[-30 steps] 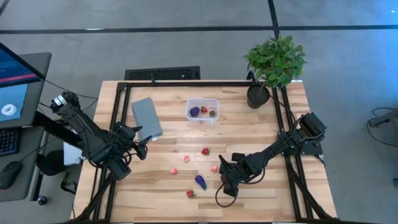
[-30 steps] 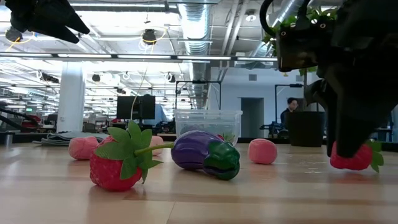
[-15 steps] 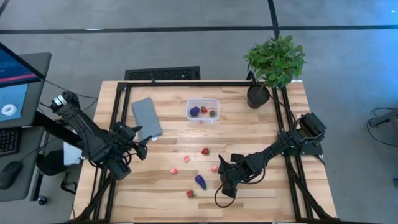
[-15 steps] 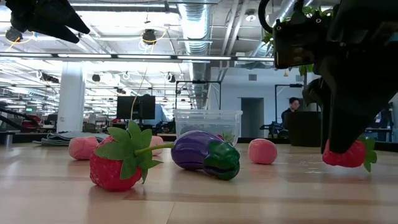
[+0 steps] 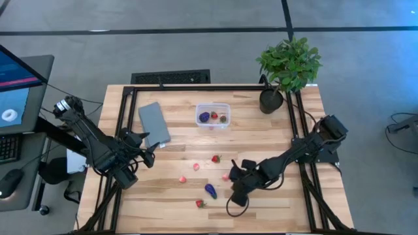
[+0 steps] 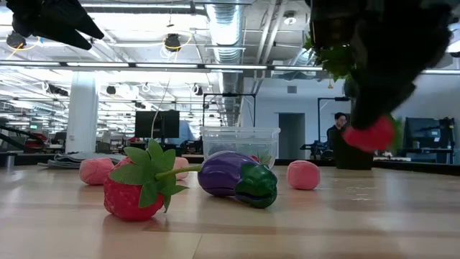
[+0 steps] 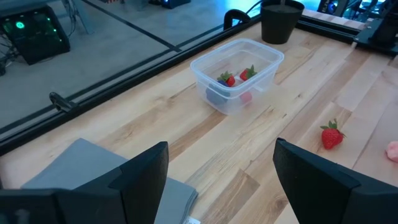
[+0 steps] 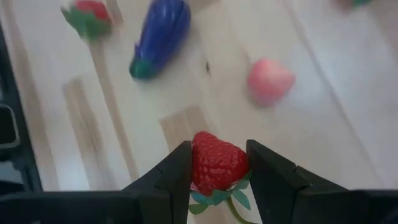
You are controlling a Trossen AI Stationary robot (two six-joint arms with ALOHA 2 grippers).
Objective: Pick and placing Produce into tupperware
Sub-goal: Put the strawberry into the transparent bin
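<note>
In the tupperware (image 5: 213, 115) lie a dark purple fruit and strawberries (image 5: 214, 115).

Grey floor (image 5: 196, 52) crossed by dark lines surrounds a light wooden table (image 5: 176, 140). A desk with a monitor (image 5: 16, 81) stands alongside. Beyond, an open workshop with ceiling ducts (image 6: 223, 29), a white column (image 6: 81, 111) and a distant person (image 6: 336, 129).

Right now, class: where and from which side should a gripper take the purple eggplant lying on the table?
Probably across the eggplant's purple middle, coming straight down. It lies flat on its side with bare wood on both long flanks, so the fingers should straddle its narrow width, clear of the green cap.
</note>
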